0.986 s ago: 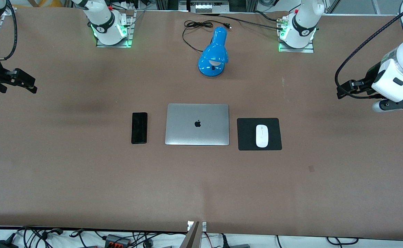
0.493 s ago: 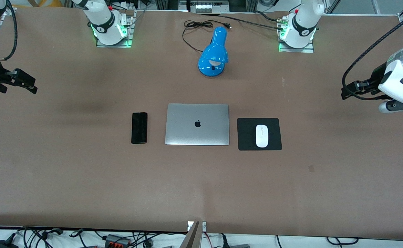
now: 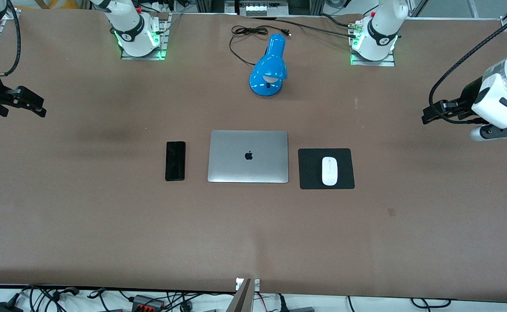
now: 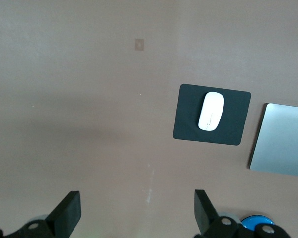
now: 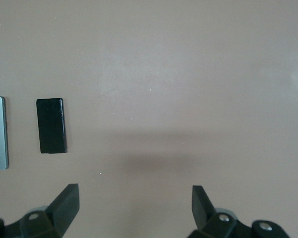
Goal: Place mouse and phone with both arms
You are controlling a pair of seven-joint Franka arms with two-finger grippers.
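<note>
Left wrist view: the left gripper [image 4: 134,208] hangs in the air with its fingers [image 4: 69,208] spread wide and nothing between them, over bare table at the left arm's end. The mouse [image 4: 211,111] lies well apart from those jaws, resting on the black pad [image 4: 186,124], with the closed laptop [image 4: 283,141] beside the pad.

Right wrist view: the right gripper [image 5: 134,203] also has its jaws wide apart and empty, over bare table at the right arm's end. The phone [image 5: 51,125] lies flat, well apart from them, just beside the laptop's edge.

Front view: phone [image 3: 175,160], laptop [image 3: 248,156] and mouse [image 3: 329,170] sit in one row, unmoved since half a second ago. The left gripper [image 3: 429,116] has shifted slightly toward the table's middle; the right gripper [image 3: 37,108] has stayed put. A blue lamp [image 3: 269,67] lies farther from the camera than the laptop.
</note>
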